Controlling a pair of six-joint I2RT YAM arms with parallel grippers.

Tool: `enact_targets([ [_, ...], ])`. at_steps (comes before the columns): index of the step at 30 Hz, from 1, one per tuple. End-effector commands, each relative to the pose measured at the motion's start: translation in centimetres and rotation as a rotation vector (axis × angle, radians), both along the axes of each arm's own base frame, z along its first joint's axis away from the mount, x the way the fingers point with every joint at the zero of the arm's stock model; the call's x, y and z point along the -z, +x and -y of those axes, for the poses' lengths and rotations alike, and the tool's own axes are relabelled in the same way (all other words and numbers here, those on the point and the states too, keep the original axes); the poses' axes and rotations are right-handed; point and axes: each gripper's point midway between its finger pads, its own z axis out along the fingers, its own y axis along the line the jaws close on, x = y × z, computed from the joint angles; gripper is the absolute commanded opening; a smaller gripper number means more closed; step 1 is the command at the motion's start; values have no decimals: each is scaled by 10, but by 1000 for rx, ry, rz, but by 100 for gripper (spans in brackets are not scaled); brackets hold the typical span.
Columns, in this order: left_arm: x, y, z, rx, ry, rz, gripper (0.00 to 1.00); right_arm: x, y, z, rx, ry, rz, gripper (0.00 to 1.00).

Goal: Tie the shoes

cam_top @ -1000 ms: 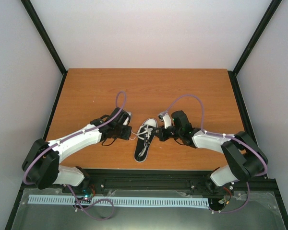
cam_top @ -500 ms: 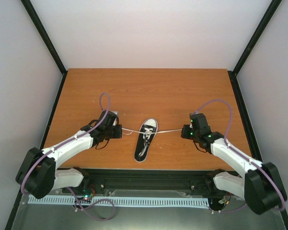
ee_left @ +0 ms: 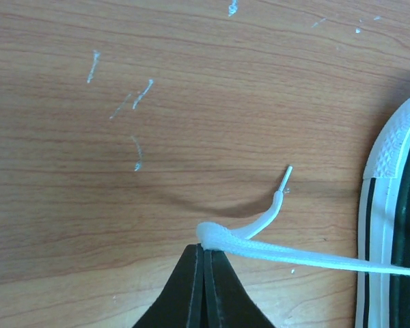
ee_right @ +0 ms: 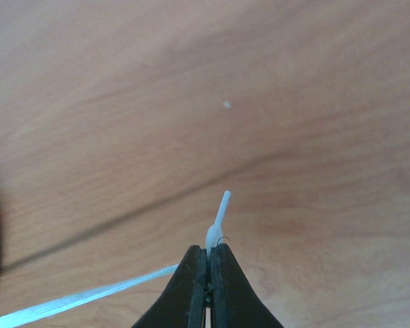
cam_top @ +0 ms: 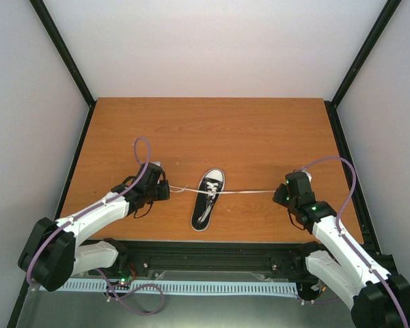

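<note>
The black sneaker (cam_top: pixel 208 199) with a white toe cap lies in the middle of the table near the front, toe pointing away. Its white laces are stretched sideways. My left gripper (cam_top: pixel 165 189) is shut on the left lace (ee_left: pixel 260 242) a little left of the shoe; the lace tip curls past the fingertips. The shoe's white sole edge (ee_left: pixel 379 225) shows at the right of the left wrist view. My right gripper (cam_top: pixel 279 193) is shut on the right lace end (ee_right: pixel 215 232), well right of the shoe, with that lace (cam_top: pixel 246 192) pulled taut and its tip sticking out.
The wooden table (cam_top: pixel 212 130) has black frame rails along its sides and front edge. White walls enclose it. The left arm's purple cable (cam_top: pixel 142 147) loops above its wrist, and the right arm's cable (cam_top: pixel 335 167) arcs over its forearm.
Both grippers have moved outward from the shoe, left to the left and right to the right, drawing the laces out taut. The shoe has stayed in place.
</note>
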Motion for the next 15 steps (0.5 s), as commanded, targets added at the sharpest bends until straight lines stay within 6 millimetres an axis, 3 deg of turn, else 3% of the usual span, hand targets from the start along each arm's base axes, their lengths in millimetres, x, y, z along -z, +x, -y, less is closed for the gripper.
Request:
enact_targets([
  [1,-5,6,-14,-80,17,40,1,25,-13,11,95,16,-75,3],
  [8,14,-3,-11,-77,-6,-10,1,40,-15,6,97,51,-101,3],
  [15,19,-4,11,36,-61,-39,1,38,-11,8,95,29,-103,3],
])
